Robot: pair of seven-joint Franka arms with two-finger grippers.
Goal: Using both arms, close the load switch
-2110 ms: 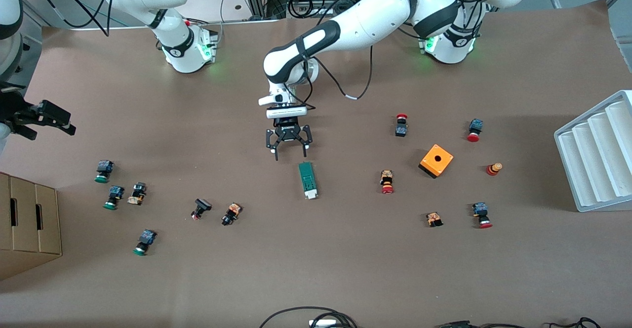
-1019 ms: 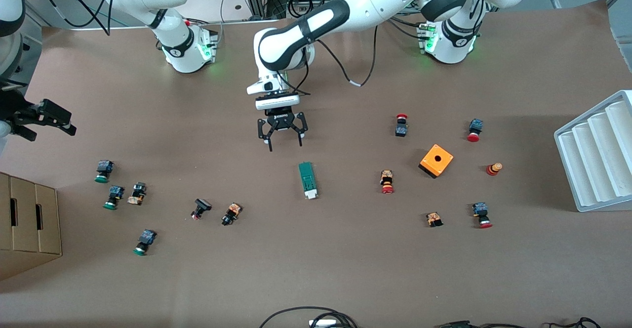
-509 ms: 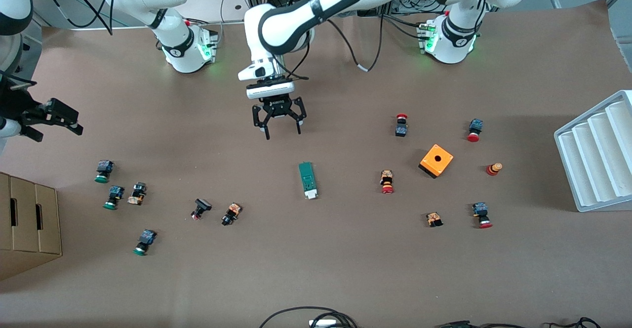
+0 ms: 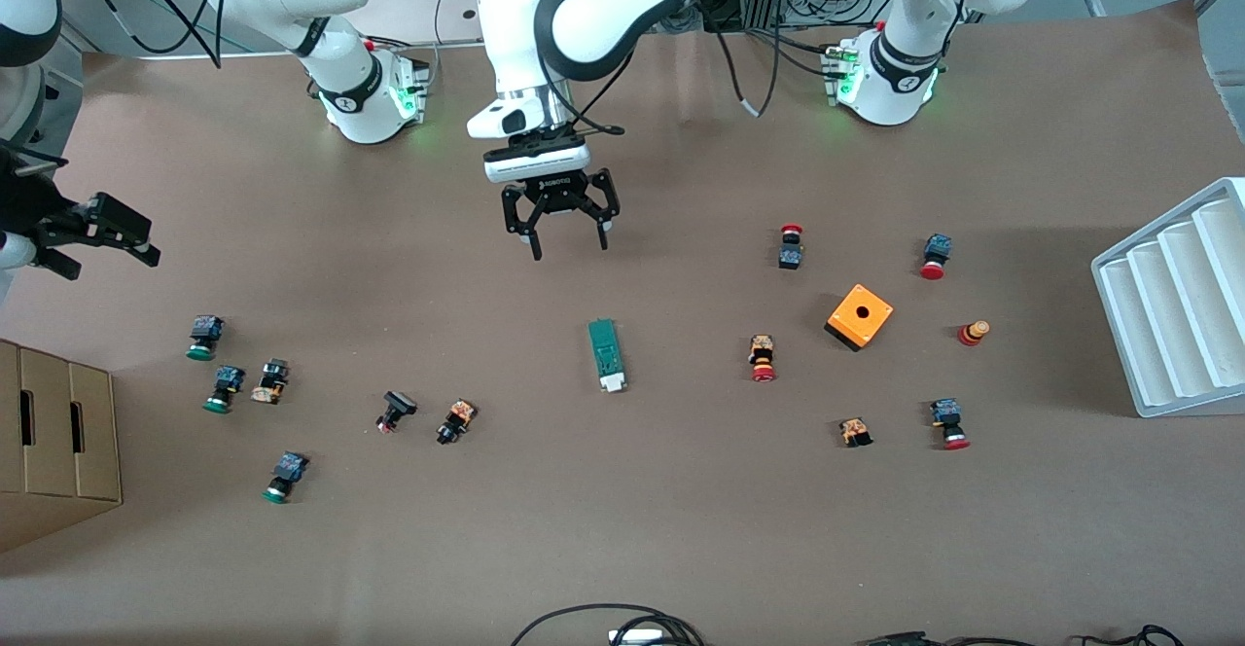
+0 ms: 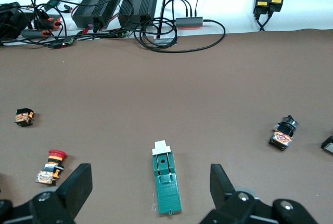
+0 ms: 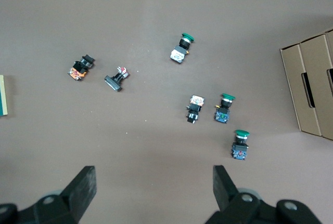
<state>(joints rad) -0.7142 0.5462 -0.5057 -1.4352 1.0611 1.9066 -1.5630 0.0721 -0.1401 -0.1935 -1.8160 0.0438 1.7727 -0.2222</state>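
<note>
The load switch (image 4: 606,355) is a narrow dark-green block with a white end, lying flat in the middle of the brown table, white end toward the front camera. My left gripper (image 4: 569,248) hangs open in the air over bare table, on the robots' side of the switch, with nothing between its fingers. The left wrist view shows the switch (image 5: 166,182) below and between the spread fingers of the left gripper (image 5: 150,174), untouched. My right gripper (image 4: 102,242) waits open at the right arm's end of the table. In its wrist view the right gripper (image 6: 153,174) is over bare table.
An orange box (image 4: 860,316) with a hole and red-capped buttons (image 4: 791,247) lie toward the left arm's end. Green-capped buttons (image 4: 204,337) lie toward the right arm's end beside a cardboard box (image 4: 53,442). A white slotted tray (image 4: 1177,301) stands at the left arm's end.
The left gripper, open throughout, has risen and drawn back from the switch toward the robots' bases. The right gripper shifted slightly. The switch has not moved.
</note>
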